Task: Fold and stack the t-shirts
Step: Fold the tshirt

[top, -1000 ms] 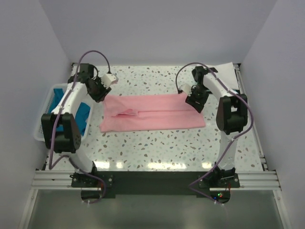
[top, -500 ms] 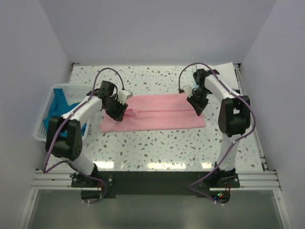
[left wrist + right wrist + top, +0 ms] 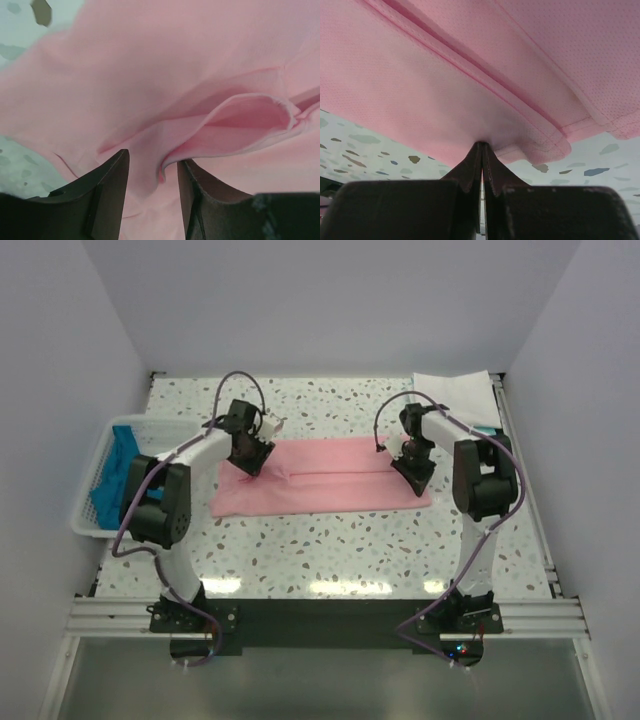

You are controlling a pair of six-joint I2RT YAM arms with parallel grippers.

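Note:
A light pink t-shirt [image 3: 320,475], folded into a long band, lies across the middle of the table. My left gripper [image 3: 252,456] is down on its left end. In the left wrist view that gripper [image 3: 152,161] is open, and a raised fold of pink cloth [image 3: 235,117] runs between the fingers [image 3: 112,175]. My right gripper [image 3: 412,468] is at the band's right end. It is shut [image 3: 481,146], pinching the pink cloth [image 3: 445,80] near its hemmed edge. A white t-shirt [image 3: 455,392] lies at the back right. Teal-blue t-shirts [image 3: 118,468] sit in the basket.
A white lattice basket [image 3: 84,502] stands at the table's left edge beside the left arm. The speckled tabletop [image 3: 330,540] shows in front of the pink band. Walls close in the back and both sides.
My left gripper has moved down onto the pink shirt's left end. My right gripper has closed on the shirt's right end and shifted slightly forward.

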